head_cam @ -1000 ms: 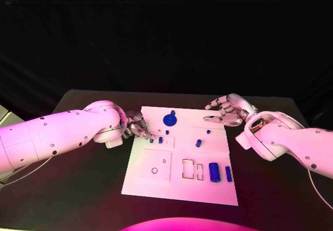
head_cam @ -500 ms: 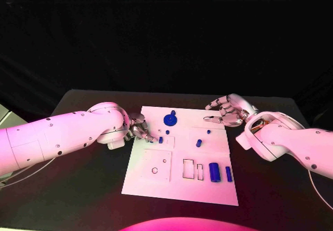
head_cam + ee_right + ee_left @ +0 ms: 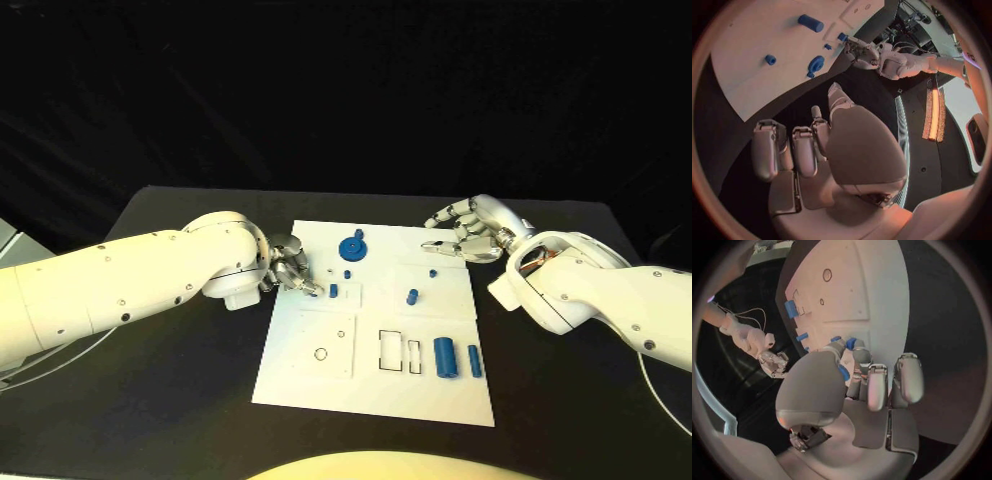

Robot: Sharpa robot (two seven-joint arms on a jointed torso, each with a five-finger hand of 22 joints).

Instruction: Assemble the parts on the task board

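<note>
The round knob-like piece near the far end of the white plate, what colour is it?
Blue. The round part shows best in the head view, standing on the white task board.

Left hand (image 3: 289, 268) fingertips hide small blue part (image 3: 844, 372); grip on it unclear

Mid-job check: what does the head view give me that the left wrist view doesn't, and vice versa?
Head view: the blue gear-shaped part at the board's far end, beyond the left hand. Left wrist view: a blue piece between that hand's thumb and fingers; whether it is gripped is unclear. Both: the white task board, the big blue cylinder and the right hand.
</note>
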